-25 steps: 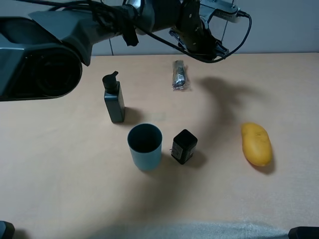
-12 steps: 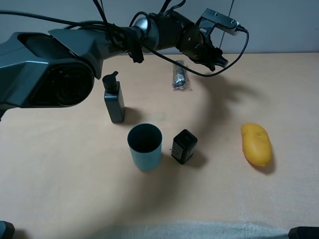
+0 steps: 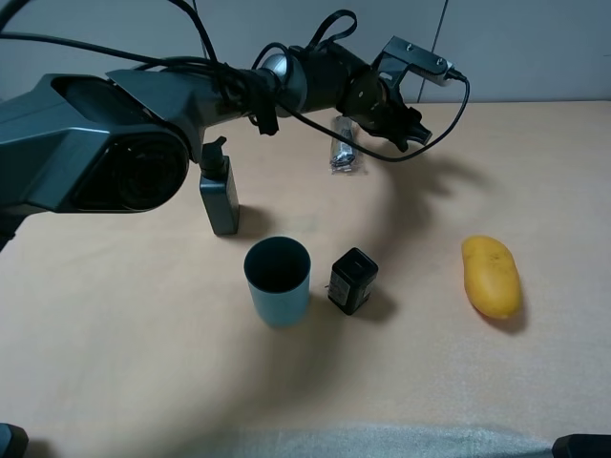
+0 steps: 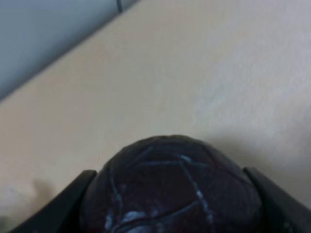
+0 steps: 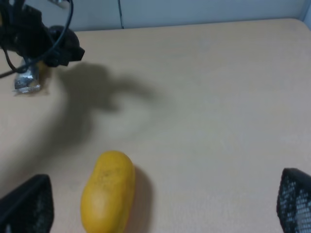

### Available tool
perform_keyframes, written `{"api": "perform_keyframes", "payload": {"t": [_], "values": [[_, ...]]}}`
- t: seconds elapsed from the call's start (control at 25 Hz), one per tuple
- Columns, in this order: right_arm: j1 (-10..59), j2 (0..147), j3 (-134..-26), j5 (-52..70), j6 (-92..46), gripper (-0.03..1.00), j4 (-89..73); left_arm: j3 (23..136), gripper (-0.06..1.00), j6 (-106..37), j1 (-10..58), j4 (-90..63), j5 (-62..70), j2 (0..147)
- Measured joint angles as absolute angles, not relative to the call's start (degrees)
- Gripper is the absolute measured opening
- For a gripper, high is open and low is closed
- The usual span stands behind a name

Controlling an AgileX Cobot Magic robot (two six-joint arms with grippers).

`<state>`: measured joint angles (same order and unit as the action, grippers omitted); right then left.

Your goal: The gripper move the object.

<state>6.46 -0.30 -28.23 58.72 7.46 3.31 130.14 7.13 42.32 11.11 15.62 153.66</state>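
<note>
Two black fingers of the left gripper (image 3: 409, 127) clamp the small, rough-skinned dark brown ball (image 4: 172, 189), lifted above the beige table (image 3: 124, 363) near its far edge. Over the last second the arm has come down toward it, suggesting the carry nears a set-down.

On 1 table (image 3: 115, 315) there are 1 blue-grey cup (image 3: 278, 281), 1 yellow mango (image 3: 492, 277), 1 silvery packet (image 3: 343, 145) and 2 black bottles: 1 tall pump bottle (image 3: 219, 196) and 1 squat boxy bottle (image 3: 352, 281). 1 dark, rough-skinned ball (image 4: 172, 189) shows in the left wrist view.
</note>
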Motion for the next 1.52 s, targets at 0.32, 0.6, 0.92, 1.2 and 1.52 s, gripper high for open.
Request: {"api": "perform_keyframes", "payload": {"t": [0.32, 0.6, 0.92, 1.2, 1.52], "values": [[6.46, -0.30, -28.23, 58.72, 7.46, 0.69, 3.31, 130.14, 0.61, 7.94, 42.32, 11.11, 12.39, 155.29], [6.46, -0.30, -28.23, 58.72, 7.46, 0.69, 3.31, 130.14, 0.61, 8.10, 42.32, 11.11, 11.24, 155.29], [6.46, -0.30, -28.23, 58.72, 7.46, 0.69, 3.31, 130.14, 0.61, 11.28, 42.32, 11.11, 11.34, 155.29], [6.46, -0.30, -28.23, 58.72, 7.46, 0.69, 3.31, 130.14, 0.72, 11.61, 42.32, 11.11, 12.36, 155.29], [6.46, -0.30, -28.23, 58.72, 7.46, 0.69, 3.31, 130.14, 0.91, 11.77, 42.32, 11.11, 14.34, 155.29]]}}
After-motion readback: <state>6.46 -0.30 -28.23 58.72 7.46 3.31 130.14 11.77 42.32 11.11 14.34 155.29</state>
